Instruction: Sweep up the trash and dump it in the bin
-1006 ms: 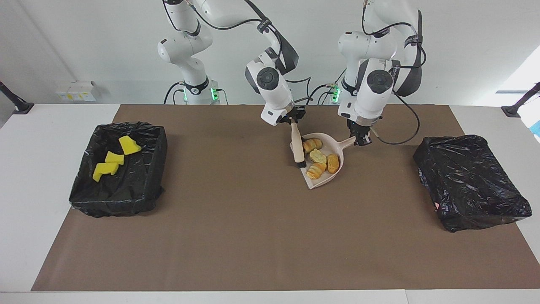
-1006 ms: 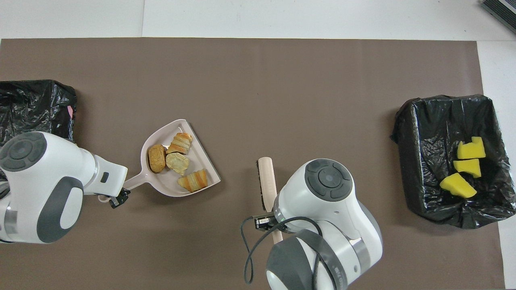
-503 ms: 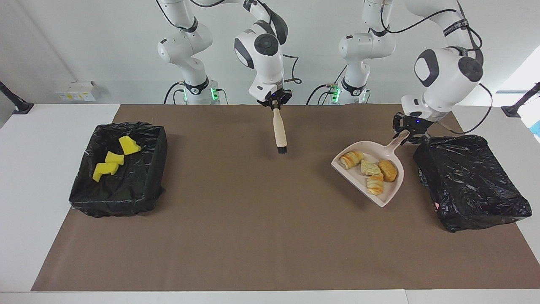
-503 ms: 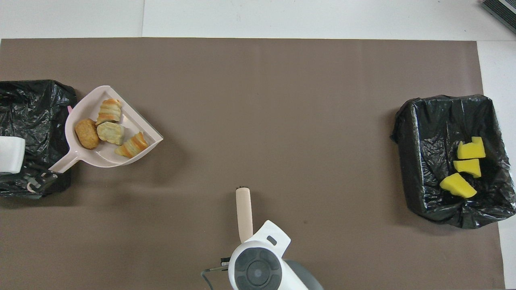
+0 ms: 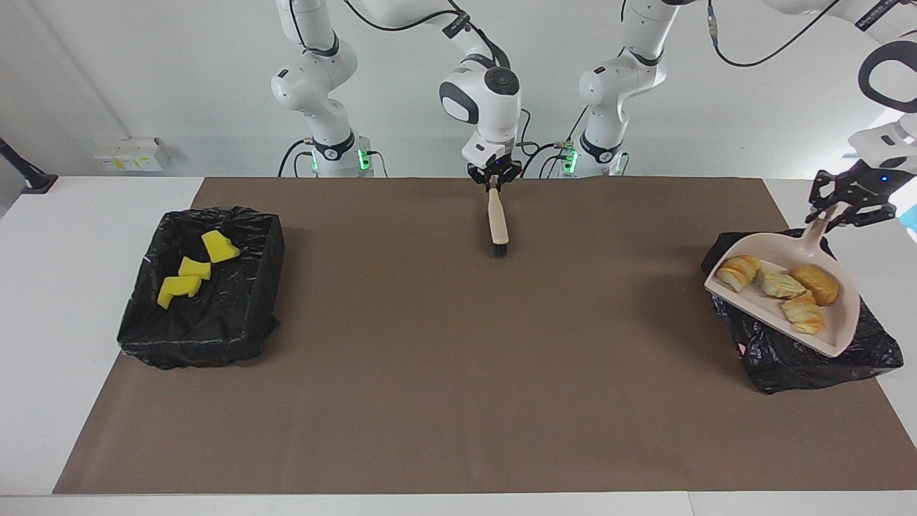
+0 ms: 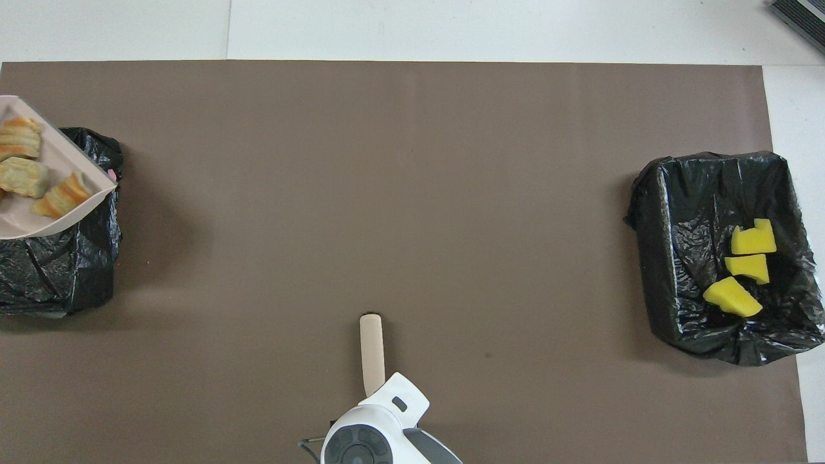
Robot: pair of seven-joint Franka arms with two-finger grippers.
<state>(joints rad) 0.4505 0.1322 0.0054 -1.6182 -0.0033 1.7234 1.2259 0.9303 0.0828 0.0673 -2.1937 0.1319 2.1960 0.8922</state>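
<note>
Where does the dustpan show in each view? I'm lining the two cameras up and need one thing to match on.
Facing view: the dustpan, four bread pieces on it, is held by its handle in the left gripper over the bin at the picture's right edge.
Overhead view: only part of the dustpan shows, at the left edge, over that bin.
Shared landmark: the brush, at the right gripper.

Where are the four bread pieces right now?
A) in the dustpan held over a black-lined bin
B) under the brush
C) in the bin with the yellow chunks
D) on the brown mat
A: the bread pieces lie in the dustpan, which the left tool holds by its handle over the black-lined bin at the left arm's end.
</note>
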